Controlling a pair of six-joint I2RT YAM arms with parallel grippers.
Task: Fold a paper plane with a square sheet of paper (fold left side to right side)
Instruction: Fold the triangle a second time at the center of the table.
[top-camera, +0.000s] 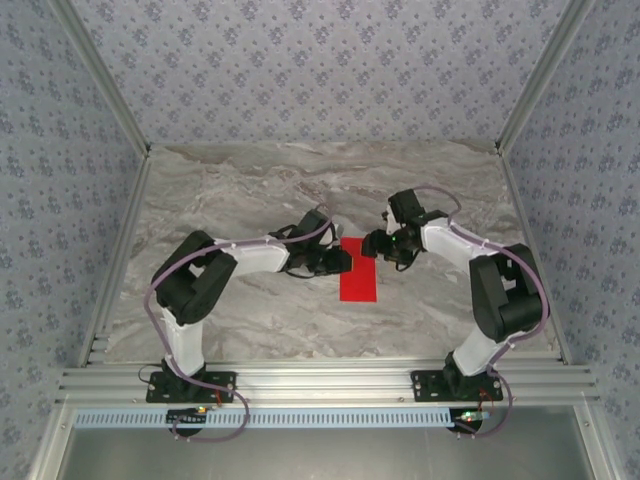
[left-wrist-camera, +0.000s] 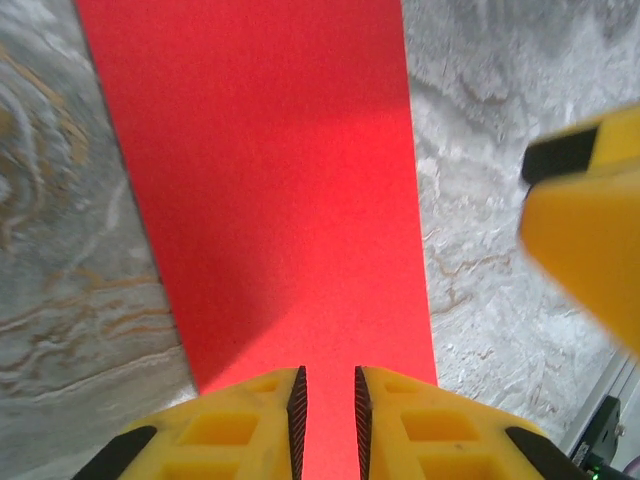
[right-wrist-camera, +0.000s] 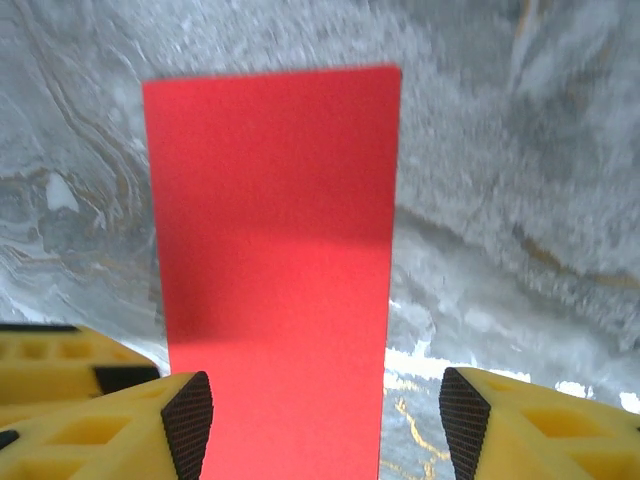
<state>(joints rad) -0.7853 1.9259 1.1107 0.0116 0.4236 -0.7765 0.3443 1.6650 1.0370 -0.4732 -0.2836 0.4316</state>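
Note:
The square sheet of paper (top-camera: 357, 275) lies flat on the marble table as a narrow bright red rectangle, long side running away from the arms. My left gripper (top-camera: 345, 260) hangs low over its left edge; in the left wrist view the jaws (left-wrist-camera: 328, 385) stand a narrow gap apart, with the red paper (left-wrist-camera: 270, 180) showing through and nothing pinched. My right gripper (top-camera: 372, 243) sits at the paper's far right corner. In the right wrist view it (right-wrist-camera: 325, 400) is open wide, one finger over the paper (right-wrist-camera: 275, 220) and the other over bare table.
The marble tabletop (top-camera: 250, 190) is bare around the paper. Aluminium frame rails (top-camera: 330, 380) run along the near edge and up the sides. A yellow finger of the right gripper (left-wrist-camera: 590, 230) shows close by in the left wrist view.

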